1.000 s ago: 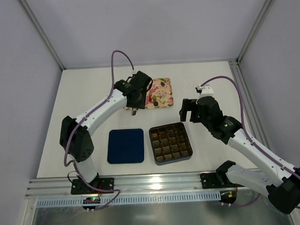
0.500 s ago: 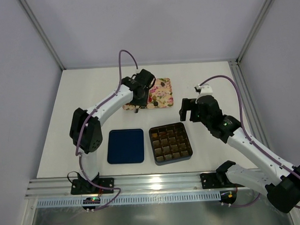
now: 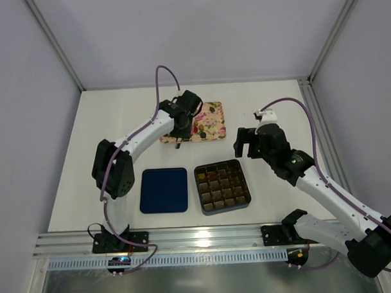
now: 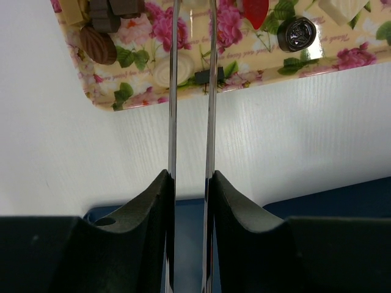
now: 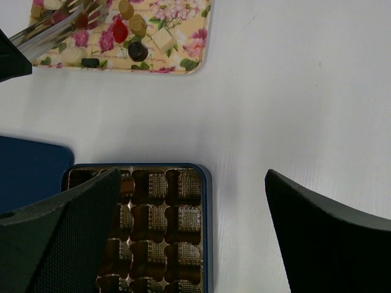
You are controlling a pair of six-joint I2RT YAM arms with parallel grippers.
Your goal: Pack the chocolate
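A: Why is the left gripper (image 5: 85,15) set narrow over the tray (image 5: 183,64)?
B: The chocolates (image 5: 138,51) lie around its thin tips, so one is probably targeted. Whether any is gripped cannot be told.
A: And the right gripper (image 5: 192,174)?
B: It is spread wide, with nothing in it, above the box (image 5: 204,201), likely in waiting.

White table (image 3: 117,110), pale walls (image 3: 198,37) — aluminium rail (image 3: 205,235)

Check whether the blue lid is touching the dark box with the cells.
Apart. The top view shows a strip of bare table between the blue lid and the dark box.
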